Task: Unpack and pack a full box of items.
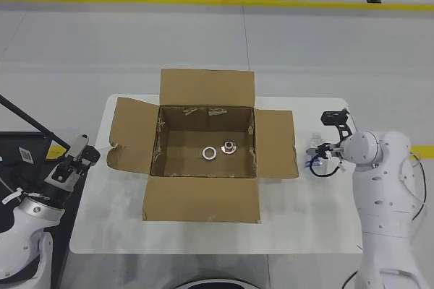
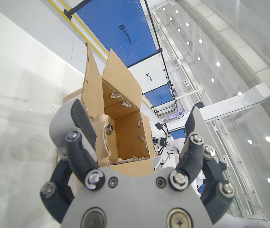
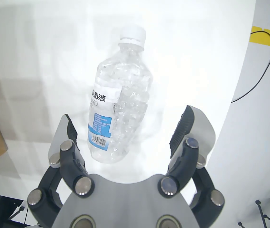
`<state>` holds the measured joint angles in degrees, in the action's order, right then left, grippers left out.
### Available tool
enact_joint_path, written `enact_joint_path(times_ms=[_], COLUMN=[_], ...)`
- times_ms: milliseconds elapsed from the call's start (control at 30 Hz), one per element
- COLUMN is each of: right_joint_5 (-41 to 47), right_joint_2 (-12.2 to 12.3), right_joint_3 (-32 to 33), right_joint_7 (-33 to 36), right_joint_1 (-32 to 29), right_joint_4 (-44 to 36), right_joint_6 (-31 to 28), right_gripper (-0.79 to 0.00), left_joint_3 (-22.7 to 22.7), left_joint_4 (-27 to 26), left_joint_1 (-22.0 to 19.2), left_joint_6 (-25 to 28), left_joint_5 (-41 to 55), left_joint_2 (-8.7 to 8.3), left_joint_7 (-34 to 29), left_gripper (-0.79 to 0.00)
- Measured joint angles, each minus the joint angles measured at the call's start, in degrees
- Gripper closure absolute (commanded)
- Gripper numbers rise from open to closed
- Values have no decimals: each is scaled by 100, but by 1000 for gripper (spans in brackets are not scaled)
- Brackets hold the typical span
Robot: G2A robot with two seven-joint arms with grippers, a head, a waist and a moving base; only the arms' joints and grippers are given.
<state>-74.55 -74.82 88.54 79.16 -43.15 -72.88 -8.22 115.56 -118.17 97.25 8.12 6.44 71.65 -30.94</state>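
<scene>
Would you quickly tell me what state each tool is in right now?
Left tool: open, holding nothing, facing the cardboard box.
Right tool: open, by the bottle, not gripping it.

Left gripper (image 2: 136,110): jaws spread, torn flap (image 2: 94,96) just beside one finger, box (image 2: 127,136) open beyond | Right gripper (image 3: 127,115): jaws spread, bottle (image 3: 118,100) lying just ahead, room either side.

A white tabletop (image 1: 311,231) with rounded corners stands on a pale grey floor (image 1: 72,50) marked with yellow lines (image 1: 430,152). A dark mat (image 1: 3,148) lies beside it. Beyond, blue wall panels (image 2: 125,24) rise toward a high white ceiling dotted with small round lights (image 2: 218,64).
</scene>
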Motion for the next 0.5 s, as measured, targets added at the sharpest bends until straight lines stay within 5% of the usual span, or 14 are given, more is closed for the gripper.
enact_joint_path(times_ms=[500], right_joint_5=[147], right_joint_2=[29], right_joint_3=[-364], right_joint_7=[-47], right_joint_1=[164], right_joint_4=[687], right_joint_6=[-17], right_gripper=[-785], left_joint_3=[0], left_joint_4=[0], left_joint_1=[0], left_joint_6=[0], left_joint_5=[0], left_joint_2=[0], left_joint_7=[0], left_gripper=[-785])
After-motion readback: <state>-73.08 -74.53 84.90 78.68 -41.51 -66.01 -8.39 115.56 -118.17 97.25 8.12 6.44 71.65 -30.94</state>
